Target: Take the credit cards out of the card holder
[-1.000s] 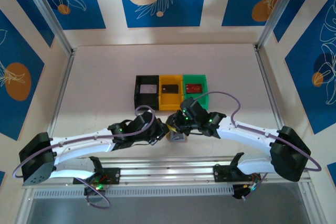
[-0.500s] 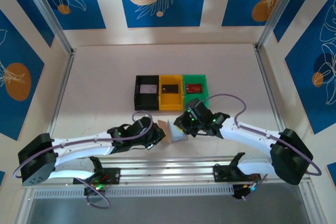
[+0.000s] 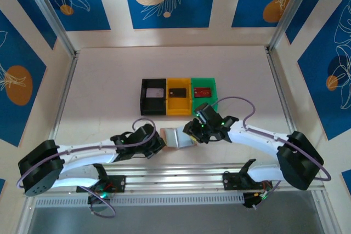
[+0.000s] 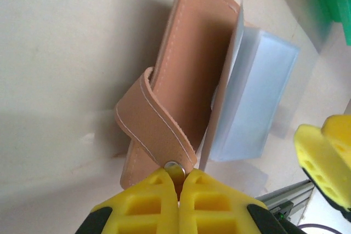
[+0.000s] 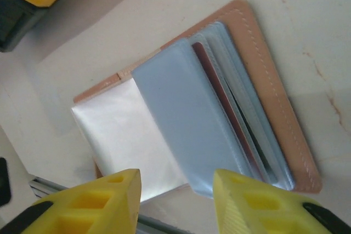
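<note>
While from above the card holder (image 3: 176, 137) lies open near the table's (image 3: 109, 80) front edge, the left wrist shows our left gripper (image 4: 178, 182) clamped on its snap tab (image 4: 159, 130), and the right wrist shows our right gripper (image 5: 175, 190), jaws apart over the pockets (image 5: 181, 113), where we judge it must next pinch a credit card (image 5: 220, 94) by its edge.

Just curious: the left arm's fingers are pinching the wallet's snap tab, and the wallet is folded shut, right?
Not shut. The left fingers do pinch the snap tab, but the card holder lies open, pale pocket panels showing, as the right wrist view shows.
</note>
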Tool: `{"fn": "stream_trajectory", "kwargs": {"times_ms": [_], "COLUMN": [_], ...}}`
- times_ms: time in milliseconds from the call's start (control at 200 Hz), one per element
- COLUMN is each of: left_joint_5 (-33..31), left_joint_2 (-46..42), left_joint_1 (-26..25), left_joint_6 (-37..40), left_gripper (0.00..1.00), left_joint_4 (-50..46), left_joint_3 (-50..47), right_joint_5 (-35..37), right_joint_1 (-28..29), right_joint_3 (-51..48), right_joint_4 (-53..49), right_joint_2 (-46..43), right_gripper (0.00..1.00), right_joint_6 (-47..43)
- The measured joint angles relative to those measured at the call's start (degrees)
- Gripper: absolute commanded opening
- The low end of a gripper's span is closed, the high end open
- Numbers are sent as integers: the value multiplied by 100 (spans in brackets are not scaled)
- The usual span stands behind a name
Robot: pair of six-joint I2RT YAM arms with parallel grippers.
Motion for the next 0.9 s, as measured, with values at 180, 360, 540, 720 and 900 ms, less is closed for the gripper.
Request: {"fn": "stream_trajectory", "kwargs": {"times_ms": [180, 360, 540, 720, 900], "left_joint_5": [289, 518, 570, 564, 522], "left_joint_2": [417, 946, 1038, 1021, 1023], "left_joint_1": [393, 472, 479, 479, 479], "left_joint_6": [474, 796, 935, 1086, 1292], "left_gripper": [0, 0, 0, 0, 0], "left_joint_4": [26, 166, 190, 59, -341], "left_joint_3": [15, 181, 243, 289, 448], "right_joint_5": [-101, -127, 72, 509, 673], "right_joint_1": [-11, -4, 39, 66, 59], "right_joint_3": [2, 2, 4, 98, 103], "right_joint_4": [120, 160, 175, -42, -26], "right_joint_2": [317, 448, 461, 396, 179], "right_gripper": [43, 43, 43, 44, 44], "right_joint_6": [-240, -422, -597, -903, -1174]}}
